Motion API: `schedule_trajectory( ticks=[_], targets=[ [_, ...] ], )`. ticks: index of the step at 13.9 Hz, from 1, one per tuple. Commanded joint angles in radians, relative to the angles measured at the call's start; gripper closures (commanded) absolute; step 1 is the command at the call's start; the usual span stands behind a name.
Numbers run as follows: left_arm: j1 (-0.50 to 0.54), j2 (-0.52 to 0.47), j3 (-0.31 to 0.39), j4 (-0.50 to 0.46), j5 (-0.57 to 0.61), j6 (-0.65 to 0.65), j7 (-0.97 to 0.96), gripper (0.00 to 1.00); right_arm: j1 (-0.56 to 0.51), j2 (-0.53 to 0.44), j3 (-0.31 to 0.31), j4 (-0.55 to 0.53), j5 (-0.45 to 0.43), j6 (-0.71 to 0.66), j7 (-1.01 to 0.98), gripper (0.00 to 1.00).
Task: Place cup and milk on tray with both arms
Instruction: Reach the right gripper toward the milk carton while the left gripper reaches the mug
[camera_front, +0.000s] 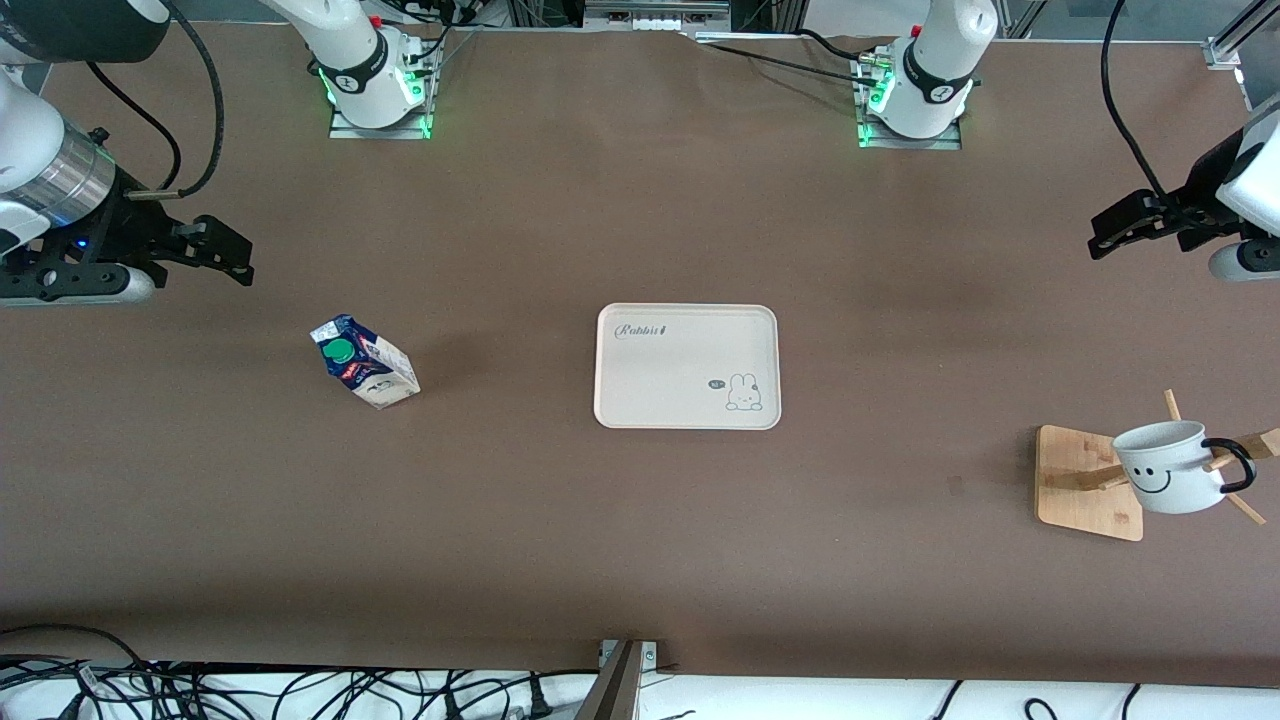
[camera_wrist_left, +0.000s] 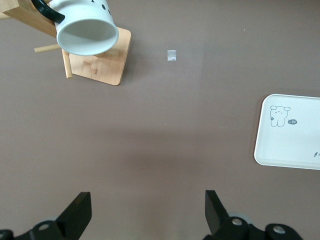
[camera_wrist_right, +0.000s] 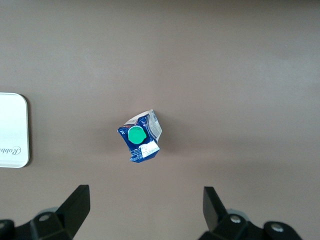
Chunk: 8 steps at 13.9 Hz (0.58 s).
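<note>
The cream tray (camera_front: 686, 366) lies at the table's middle; its edge shows in the left wrist view (camera_wrist_left: 290, 131) and the right wrist view (camera_wrist_right: 12, 131). The milk carton (camera_front: 364, 362) stands toward the right arm's end, green cap up, also in the right wrist view (camera_wrist_right: 141, 136). The white smiley cup (camera_front: 1170, 467) hangs on a bamboo rack (camera_front: 1088, 482) toward the left arm's end, also in the left wrist view (camera_wrist_left: 86, 27). My right gripper (camera_front: 222, 256) is open and empty, up over bare table. My left gripper (camera_front: 1118, 232) is open and empty, up over bare table.
A small pale scrap (camera_wrist_left: 171, 56) lies on the brown table near the rack. Both arm bases (camera_front: 372, 80) stand along the table's edge farthest from the front camera. Cables lie off the table's near edge.
</note>
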Motion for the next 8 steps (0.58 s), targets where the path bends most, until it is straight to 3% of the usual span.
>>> schedule_trajectory(
  ticks=[1,8],
  targets=[
    [0.000,-0.023,0.001,-0.022,-0.013,0.021,-0.008,0.00,-0.003,0.003,-0.001,0.009,-0.007,-0.009,0.016,0.00],
    [-0.003,-0.033,-0.008,-0.050,-0.013,0.051,0.017,0.00,0.005,0.014,0.002,0.021,-0.016,-0.009,-0.025,0.00]
  ],
)
